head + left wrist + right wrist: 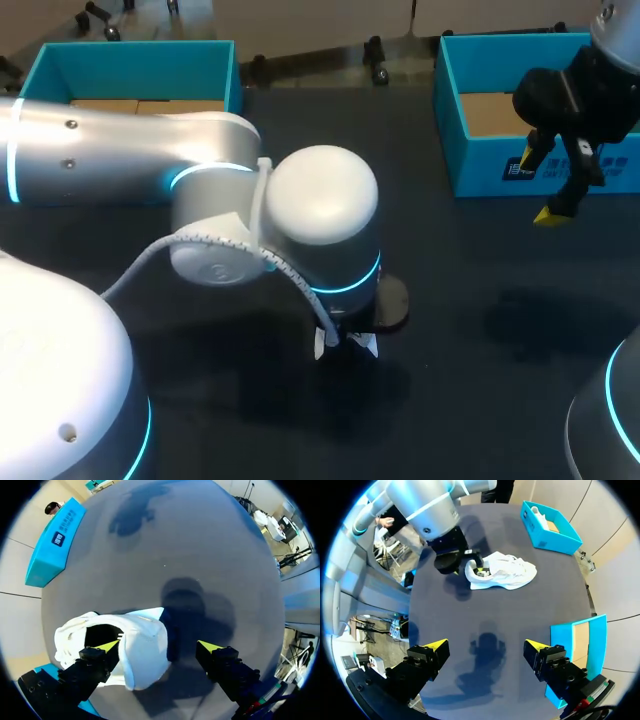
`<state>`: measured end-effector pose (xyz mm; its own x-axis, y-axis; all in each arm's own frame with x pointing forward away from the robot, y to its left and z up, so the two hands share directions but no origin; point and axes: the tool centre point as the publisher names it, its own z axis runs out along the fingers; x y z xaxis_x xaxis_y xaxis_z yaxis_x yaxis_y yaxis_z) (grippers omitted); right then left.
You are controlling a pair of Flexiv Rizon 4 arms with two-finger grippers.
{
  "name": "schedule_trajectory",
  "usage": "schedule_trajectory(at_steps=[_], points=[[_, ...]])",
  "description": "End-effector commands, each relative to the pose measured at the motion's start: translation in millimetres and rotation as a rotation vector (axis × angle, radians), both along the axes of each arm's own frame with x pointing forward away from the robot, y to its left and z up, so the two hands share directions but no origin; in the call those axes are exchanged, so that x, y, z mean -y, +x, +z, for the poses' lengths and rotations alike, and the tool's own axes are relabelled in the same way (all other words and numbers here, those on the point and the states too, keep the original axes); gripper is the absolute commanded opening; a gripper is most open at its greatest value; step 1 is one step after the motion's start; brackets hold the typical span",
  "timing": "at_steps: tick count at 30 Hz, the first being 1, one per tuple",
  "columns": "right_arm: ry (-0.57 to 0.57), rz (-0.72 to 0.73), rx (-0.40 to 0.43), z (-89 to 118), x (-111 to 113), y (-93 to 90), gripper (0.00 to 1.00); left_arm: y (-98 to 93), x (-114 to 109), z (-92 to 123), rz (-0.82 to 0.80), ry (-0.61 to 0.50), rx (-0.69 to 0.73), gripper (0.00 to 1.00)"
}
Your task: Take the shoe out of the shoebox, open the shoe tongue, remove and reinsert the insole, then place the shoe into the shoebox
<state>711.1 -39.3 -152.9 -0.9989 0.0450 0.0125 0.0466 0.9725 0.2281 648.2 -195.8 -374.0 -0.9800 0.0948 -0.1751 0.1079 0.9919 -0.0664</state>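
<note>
A white shoe point(137, 655) stands upright on the dark table, also seen in the right wrist view point(505, 571). My left gripper point(159, 646) stands open over it. One yellow fingertip point(107, 645) is in the shoe's dark mouth, the other point(210, 646) is out over bare table beside the shoe. In the head view my left arm point(300, 220) hides nearly all of the shoe point(345, 345). My right gripper point(540, 187) hangs open and empty above the table by the right blue shoebox point(470, 165); in its own view the right gripper point(486, 644) holds nothing.
A second blue box point(130, 60) stands at the table's back left, and shows far off in the right wrist view point(547, 527). The right box's corner point(580, 645) is close beside my right gripper. The dark table point(480, 330) spreads between the arms.
</note>
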Motion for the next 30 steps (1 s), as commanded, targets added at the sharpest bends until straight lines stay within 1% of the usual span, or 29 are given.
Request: schedule_trajectory(at_steps=[1, 14, 17, 18, 19, 21, 24, 26, 27, 30], points=[[-0.004, -0.001, -0.003, -1, -1, 1.8, 1.00, 5.9, 8, -11, 0.003, 0.021, -0.021, 1.00], [-0.004, -0.001, -0.003, -1, -1, 1.8, 1.00, 7.9, 11, -23, 0.027, 0.042, -0.057, 1.00], [-0.004, -0.001, -0.003, -1, -1, 1.8, 1.00, 9.5, 6, -22, 0.029, 0.041, -0.059, 0.87], [-0.004, -0.001, -0.003, -1, -1, 1.8, 1.00, 10.3, 5, -22, 0.029, 0.043, -0.061, 0.85], [-0.004, -0.001, -0.003, -1, -1, 1.8, 1.00, 10.7, 4, -22, 0.028, 0.044, -0.062, 0.85], [-0.004, -0.001, -0.003, -1, -1, 1.8, 1.00, 11.3, 4, -22, 0.027, 0.046, -0.063, 0.74], [-0.004, -0.001, -0.003, -1, -1, 1.8, 1.00, 12.4, 3, -21, 0.026, 0.049, -0.072, 0.71], [-0.004, -0.001, -0.003, -1, -1, 1.8, 1.00, 11.4, 2, -19, 0.026, 0.048, -0.073, 0.62], [-0.004, -0.001, -0.003, -1, -1, 1.8, 1.00, 10.4, 1, -19, 0.025, 0.047, -0.075, 0.56], [-0.004, -0.001, -0.003, -1, -1, 1.8, 1.00, 7.9, -2, -19, 0.020, 0.053, -0.089, 0.49]])
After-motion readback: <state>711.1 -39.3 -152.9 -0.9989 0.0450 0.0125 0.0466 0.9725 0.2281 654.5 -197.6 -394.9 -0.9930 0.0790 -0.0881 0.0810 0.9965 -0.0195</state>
